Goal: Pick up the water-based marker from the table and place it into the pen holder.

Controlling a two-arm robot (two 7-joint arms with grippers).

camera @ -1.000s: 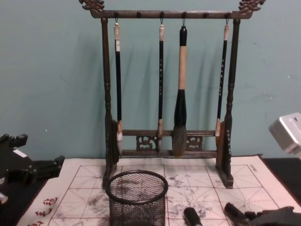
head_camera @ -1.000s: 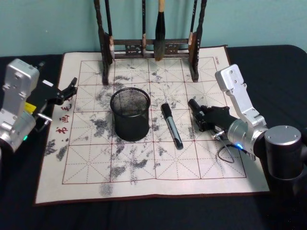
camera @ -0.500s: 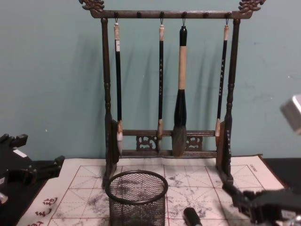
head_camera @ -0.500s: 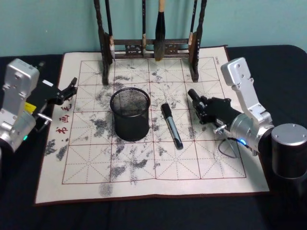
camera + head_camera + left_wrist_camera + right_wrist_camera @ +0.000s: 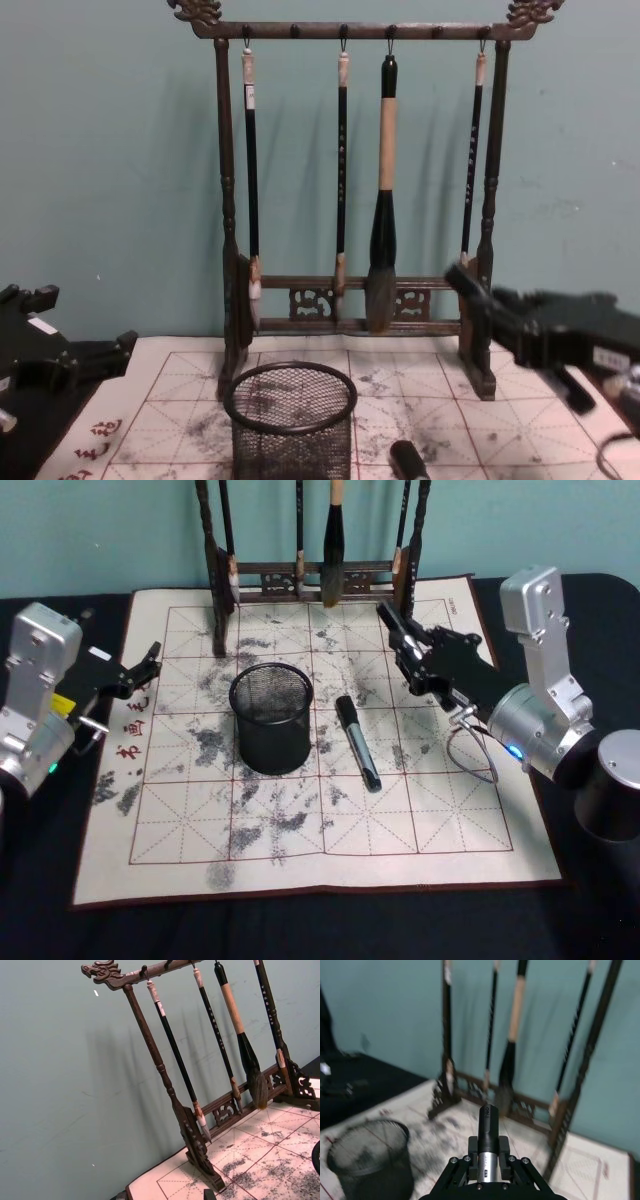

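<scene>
1. Since a second ago the right gripper (image 5: 388, 618) has lifted off the mat (image 5: 180, 810) and swung back. It was low, just right of the lying marker, and now hangs raised near the right post of the brush rack (image 5: 280, 568). The other things have not shifted.
2. Far left, the left gripper (image 5: 150, 662) sits parked at the mat's left edge, well apart from the work. I cannot tell whether it is open or closed.
3. Left of centre, the pen holder (image 5: 271, 720) stands upright on the mat. Nothing shows inside its mesh.
4. Just right of it, another marker (image 5: 358, 743) lies flat on the mat, slanting toward the front edge. It is near the holder but not touching it, and no gripper touches it.
5. Farther right and back, the right gripper looks narrow, its fingers closed on the water-based marker, and it points toward the rack.
6. What this means, as I judge it:
   - The pick is done, and the rise has lifted the held marker off the mat.
   - It likely needs to carry the marker over the pen holder, lower it and spread its fingers.
   - The rack post close beside it is the thing to avoid bumping.
</scene>
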